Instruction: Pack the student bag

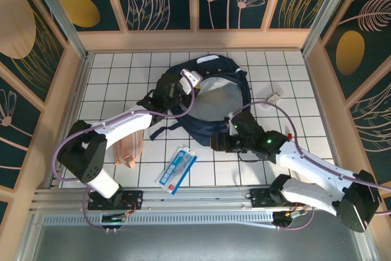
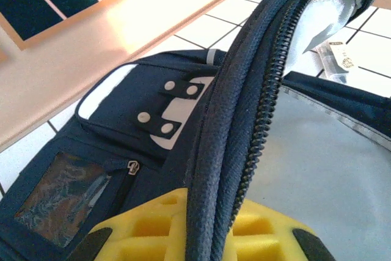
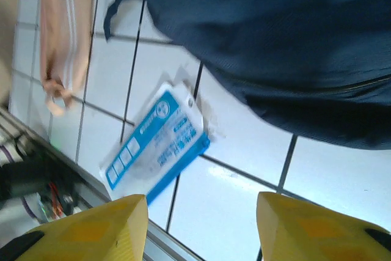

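so the student bag (image 1: 214,99) is all soft navy fabric, floppy, nothing stiff in it. my guess is it's light but will sag and fold wherever i'm not holding it. best place to grab looks like the zipper rim (image 2: 244,120): the thick stitched edge gives my pads something to bite, and lifting it should keep the mouth gaping.

that's where my left gripper (image 2: 208,236) is. its two yellow fingers are pinched on that rim, which runs up and away from between them, with the grey lining (image 2: 317,169) on one side of them and the front pocket on the other.

my right gripper (image 3: 201,224) has its fingers wide apart, holding and touching nothing. the bag's dark lower edge sits beyond the fingertips, a blue and white packet (image 3: 156,145) lies on the tiles just ahead of one finger, and the pink pouch (image 3: 64,35) is farther out past that.
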Motion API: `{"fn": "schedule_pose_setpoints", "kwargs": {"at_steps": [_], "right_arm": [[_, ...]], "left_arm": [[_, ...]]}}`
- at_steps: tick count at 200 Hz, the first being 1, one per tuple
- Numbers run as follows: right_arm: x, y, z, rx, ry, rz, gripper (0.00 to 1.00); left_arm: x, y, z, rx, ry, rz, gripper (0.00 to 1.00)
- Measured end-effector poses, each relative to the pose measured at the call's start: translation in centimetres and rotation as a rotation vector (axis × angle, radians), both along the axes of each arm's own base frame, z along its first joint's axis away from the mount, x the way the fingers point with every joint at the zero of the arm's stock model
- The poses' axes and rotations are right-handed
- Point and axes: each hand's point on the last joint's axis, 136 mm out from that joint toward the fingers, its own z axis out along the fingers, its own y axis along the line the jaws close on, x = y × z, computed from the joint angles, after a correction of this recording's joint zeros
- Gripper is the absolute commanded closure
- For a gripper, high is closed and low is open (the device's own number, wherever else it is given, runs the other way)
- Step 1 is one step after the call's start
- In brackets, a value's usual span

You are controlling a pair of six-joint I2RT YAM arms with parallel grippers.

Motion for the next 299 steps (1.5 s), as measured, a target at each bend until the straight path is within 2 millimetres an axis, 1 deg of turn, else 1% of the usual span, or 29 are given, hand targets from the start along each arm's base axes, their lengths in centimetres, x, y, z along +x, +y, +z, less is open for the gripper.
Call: {"fn": "schedule_pose_setpoints", "kwargs": {"at_steps": [12, 32, 36, 43, 61, 78, 107, 138, 156, 173, 192, 202, 215, 222, 229, 237, 273, 288, 299], "right_arm": [[-0.5, 0.9, -0.9, -0.039, -0.001, 0.064, 0.49], [-1.7, 3.3, -2.8, -0.119, 0.001, 0.209, 0.5], [-2.1, 3.9, -3.2, -0.135, 0.0, 0.247, 0.52], [-2.4, 4.8, -3.8, -0.158, 0.001, 0.295, 0.6], [-2.5, 6.9, -5.1, -0.198, 0.001, 0.387, 0.61], [-1.9, 8.1, -6.1, -0.218, -0.002, 0.421, 0.6], [-0.7, 9.1, -7.7, -0.254, -0.021, 0.423, 0.56], [0.7, 9.3, -9.2, -0.31, -0.048, 0.396, 0.54], [1.1, 9.2, -9.7, -0.33, -0.058, 0.384, 0.54], [1.2, 9.2, -10.0, -0.335, -0.057, 0.382, 0.56], [1.0, 9.4, -10.6, -0.331, -0.038, 0.392, 0.63], [1.0, 9.4, -10.7, -0.327, -0.035, 0.398, 0.69], [1.0, 9.5, -10.6, -0.314, -0.026, 0.402, 0.79], [0.9, 9.6, -10.7, -0.305, -0.02, 0.405, 0.89], [0.8, 9.8, -10.7, -0.297, -0.014, 0.411, 0.96], [0.6, 9.9, -10.7, -0.289, -0.005, 0.416, 1.0], [0.6, 10.0, -10.3, -0.253, 0.026, 0.408, 1.0], [0.8, 10.1, -9.2, -0.226, 0.021, 0.395, 1.0], [1.0, 10.1, -7.7, -0.193, 0.01, 0.378, 1.0]], "left_arm": [[0.0, 0.1, 0.0, -0.01, 0.008, -0.005, 1.0], [0.1, 0.2, 0.2, -0.026, 0.018, -0.006, 1.0], [0.1, 0.2, 0.2, -0.032, 0.021, -0.006, 1.0], [0.2, 0.4, 0.3, -0.042, 0.021, -0.003, 1.0], [0.2, 0.8, 0.4, -0.072, 0.031, 0.009, 1.0], [0.2, 1.0, 0.5, -0.097, 0.044, 0.009, 1.0], [0.2, 1.1, 0.7, -0.119, 0.054, 0.011, 1.0], [0.1, 0.9, 0.8, -0.126, 0.059, 0.0, 1.0], [0.0, 0.9, 0.8, -0.127, 0.059, -0.002, 1.0], [0.0, 0.9, 0.8, -0.128, 0.06, -0.003, 1.0], [0.0, 0.9, 0.8, -0.13, 0.062, -0.006, 1.0], [0.0, 0.9, 0.8, -0.131, 0.063, -0.006, 1.0], [0.0, 0.9, 0.8, -0.132, 0.064, -0.008, 1.0], [0.0, 0.9, 0.9, -0.132, 0.064, -0.008, 1.0], [0.0, 0.9, 0.9, -0.132, 0.063, -0.008, 1.0], [0.0, 0.9, 0.9, -0.133, 0.063, -0.008, 1.0], [-0.1, 0.8, 1.0, -0.134, 0.063, -0.012, 1.0], [-0.2, 0.8, 1.1, -0.136, 0.061, -0.015, 1.0], [-0.3, 0.9, 1.2, -0.136, 0.061, -0.015, 1.0]]}}
